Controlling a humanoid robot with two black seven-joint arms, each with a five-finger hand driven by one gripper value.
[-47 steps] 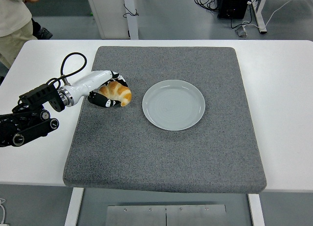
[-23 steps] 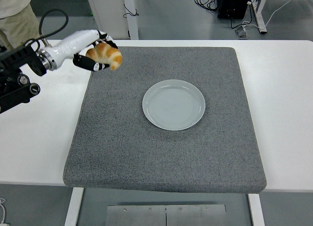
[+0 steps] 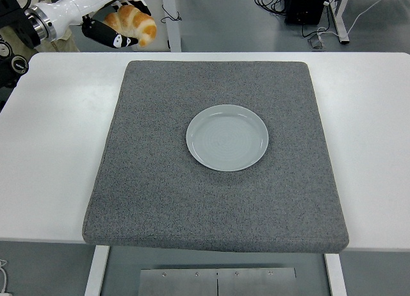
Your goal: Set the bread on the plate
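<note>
A golden-brown croissant-shaped bread point(image 3: 133, 24) is held high at the picture's top left, above the table's far left edge. My left hand point(image 3: 115, 28) is shut on it, black fingers curled under and around it, with a white forearm running off to the left. The pale grey plate point(image 3: 227, 137) lies bare in the middle of the grey mat point(image 3: 160, 200), well to the right of and below the bread. My right arm does not show.
The grey mat covers most of the white table point(image 3: 51, 148). A white post point(image 3: 170, 17) stands behind the table near the bread. Cables and a black box point(image 3: 306, 4) lie on the floor at the back right.
My left hand has lifted the bread off the mat's left side and carried it up and away toward the top left, rising further in the last half second.
</note>
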